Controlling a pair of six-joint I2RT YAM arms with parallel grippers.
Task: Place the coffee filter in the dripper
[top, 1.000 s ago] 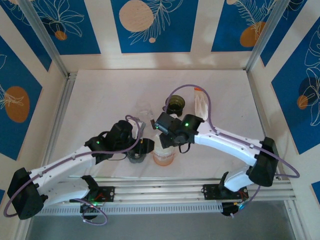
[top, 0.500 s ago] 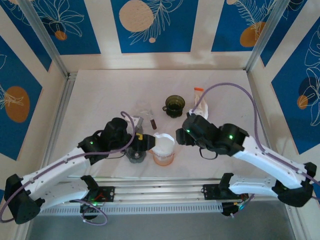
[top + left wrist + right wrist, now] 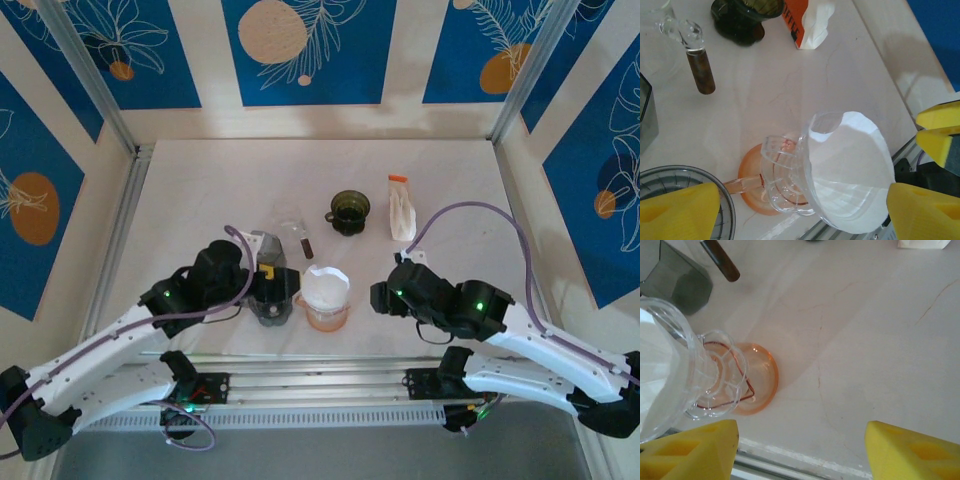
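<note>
Near the front edge of the table [image 3: 200,200], between the two arms, the white paper coffee filter [image 3: 850,170] sits as a smooth cone inside the clear, ribbed dripper [image 3: 782,175], which is orange at its foot. Since a second ago the right gripper [image 3: 384,297] has drawn back to the right, off the dripper, and the left gripper [image 3: 276,290] has spread wider. Both claws stand apart and hold nothing, their yellow foam pads [image 3: 912,450] bare, the left one's lying either side of the dripper in its wrist view.

Before me, the filter [image 3: 325,287] sits in the dripper [image 3: 326,318]; the cup [image 3: 350,210] stands behind them, with the packet [image 3: 401,208] right of the cup.
</note>
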